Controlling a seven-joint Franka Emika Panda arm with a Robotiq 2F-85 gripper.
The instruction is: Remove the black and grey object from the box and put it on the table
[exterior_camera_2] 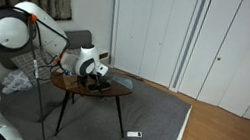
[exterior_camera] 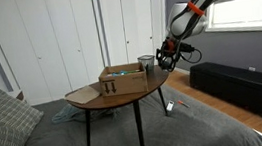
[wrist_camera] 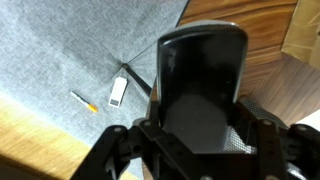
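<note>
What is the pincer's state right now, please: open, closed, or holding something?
Pincer: closed, holding the black and grey object.

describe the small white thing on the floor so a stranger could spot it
Find the oval wooden table, then look at the grey carpet by its legs. A small white bar lies there beside a yellow stick; the bar is the wider, paler one.
</note>
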